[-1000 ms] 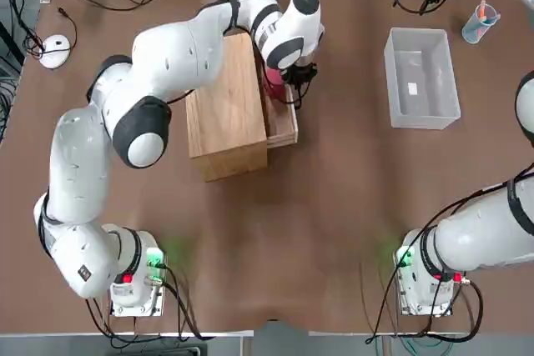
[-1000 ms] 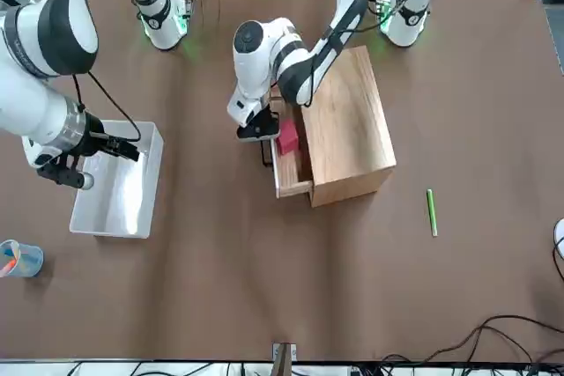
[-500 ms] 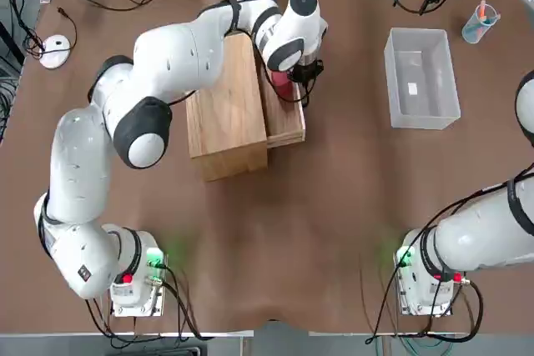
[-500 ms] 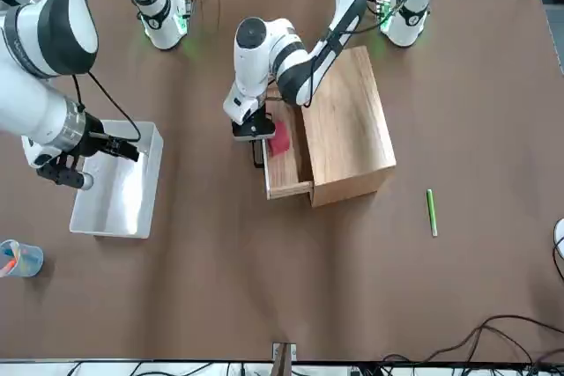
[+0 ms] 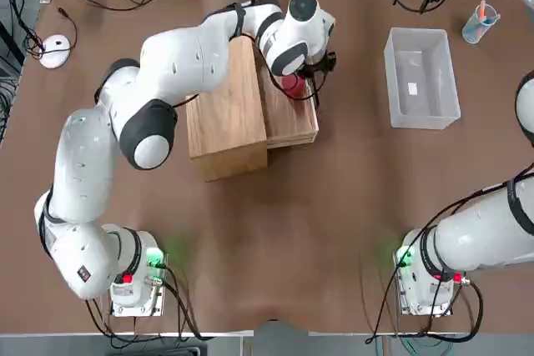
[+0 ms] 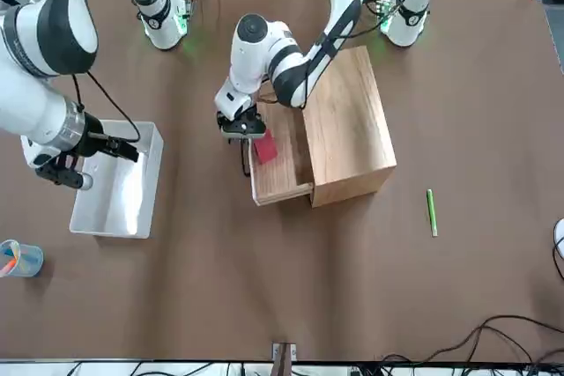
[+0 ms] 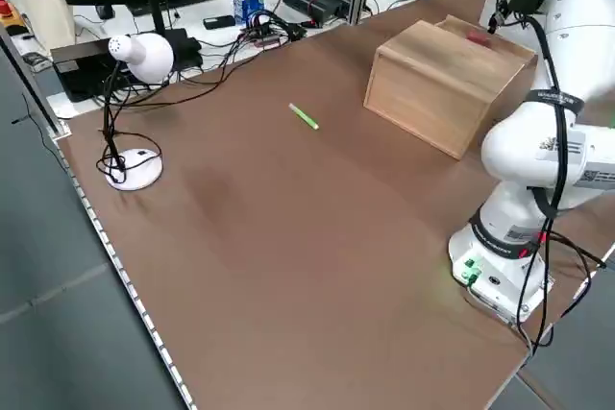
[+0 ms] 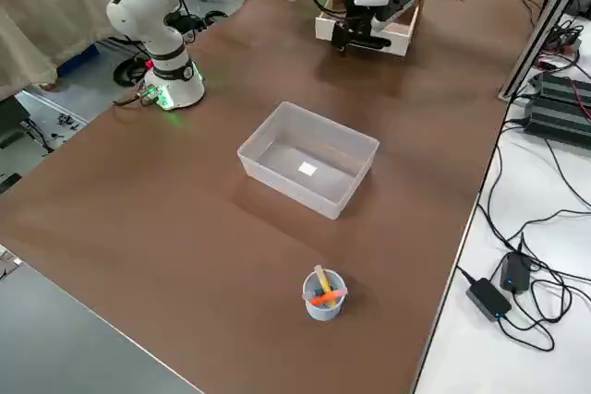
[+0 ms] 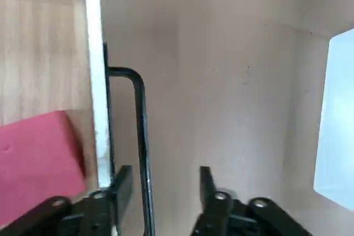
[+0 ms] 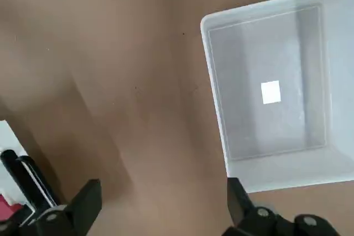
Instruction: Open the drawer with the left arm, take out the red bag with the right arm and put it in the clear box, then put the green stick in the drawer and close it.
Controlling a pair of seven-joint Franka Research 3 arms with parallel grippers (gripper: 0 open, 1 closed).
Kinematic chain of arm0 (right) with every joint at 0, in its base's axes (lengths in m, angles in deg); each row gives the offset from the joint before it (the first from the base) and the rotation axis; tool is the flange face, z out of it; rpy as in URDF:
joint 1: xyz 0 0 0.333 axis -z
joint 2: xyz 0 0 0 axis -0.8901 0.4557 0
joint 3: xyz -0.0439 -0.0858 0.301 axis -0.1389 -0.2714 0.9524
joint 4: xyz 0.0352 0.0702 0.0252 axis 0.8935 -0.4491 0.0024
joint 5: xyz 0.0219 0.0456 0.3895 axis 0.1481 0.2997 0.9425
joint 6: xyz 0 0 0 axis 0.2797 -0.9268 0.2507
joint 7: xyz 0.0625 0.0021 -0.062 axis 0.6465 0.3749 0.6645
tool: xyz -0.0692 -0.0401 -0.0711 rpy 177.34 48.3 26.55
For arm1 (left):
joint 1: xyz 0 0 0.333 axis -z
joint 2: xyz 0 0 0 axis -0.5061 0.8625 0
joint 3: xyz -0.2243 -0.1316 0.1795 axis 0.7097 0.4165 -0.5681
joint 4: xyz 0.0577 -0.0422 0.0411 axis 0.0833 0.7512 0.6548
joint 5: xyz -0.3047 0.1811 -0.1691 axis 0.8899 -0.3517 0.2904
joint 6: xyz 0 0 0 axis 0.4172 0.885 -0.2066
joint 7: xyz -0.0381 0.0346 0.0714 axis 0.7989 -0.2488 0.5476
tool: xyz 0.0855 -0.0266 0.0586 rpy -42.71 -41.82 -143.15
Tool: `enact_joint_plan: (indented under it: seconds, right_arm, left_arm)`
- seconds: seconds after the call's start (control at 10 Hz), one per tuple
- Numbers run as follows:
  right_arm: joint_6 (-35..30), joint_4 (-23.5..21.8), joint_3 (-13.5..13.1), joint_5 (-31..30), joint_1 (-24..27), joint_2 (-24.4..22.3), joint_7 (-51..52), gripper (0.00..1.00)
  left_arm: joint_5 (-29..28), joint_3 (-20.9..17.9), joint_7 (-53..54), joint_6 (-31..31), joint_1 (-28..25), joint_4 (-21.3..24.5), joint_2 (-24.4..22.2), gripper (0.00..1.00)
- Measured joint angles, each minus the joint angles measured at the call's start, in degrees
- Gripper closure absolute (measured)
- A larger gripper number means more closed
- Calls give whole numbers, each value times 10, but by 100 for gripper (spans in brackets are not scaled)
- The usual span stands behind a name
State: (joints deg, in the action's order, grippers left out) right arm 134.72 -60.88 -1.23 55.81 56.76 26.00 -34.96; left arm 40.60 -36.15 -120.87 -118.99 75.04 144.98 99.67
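Red bag (image 6: 265,148) inside the open drawer (image 6: 282,189). Just outside, left gripper (image 9: 165,186) open, fingers apart on either side of the handle (image 9: 142,136). Green stick (image 6: 432,213) on the table (image 6: 352,279), past the wooden box (image 6: 348,129). Farther off, right gripper (image 10: 165,192) open, near the clear box (image 5: 421,77).

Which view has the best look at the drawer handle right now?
Left wrist view: the dark handle shows up close, between the fingers of the left gripper. Front view: only part, below that gripper. Top and right side views: mostly masked by the gripper. Left side view: hidden. Right wrist view: dark bars at the edge.
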Motion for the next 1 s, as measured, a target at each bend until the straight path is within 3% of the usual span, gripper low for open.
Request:
enact_joint_plan:
  seconds: [0.2, 0.4, 0.6, 0.8, 1.0]
  right_arm:
    - [5, 1, -2, 0, 1, 0, 0, 0]
    - [22, 1, -2, 1, 1, 0, -3, 1]
    - [27, 3, 0, 2, -8, 0, -65, 2]
    - [50, 8, 3, 2, -55, 0, -181, 2]
    - [85, 8, 5, 2, -122, 2, -324, 2]
  left_arm:
    - [1, 0, 0, -1, 0, -5, 0, 12]
    - [13, 0, -1, 2, -2, -13, -8, 10]
    - [14, -4, -1, 85, -7, -13, -40, 0]
    - [-2, -13, 5, 198, -24, -2, -97, 0]
    - [-6, -14, 54, 216, -80, 57, -170, 0]
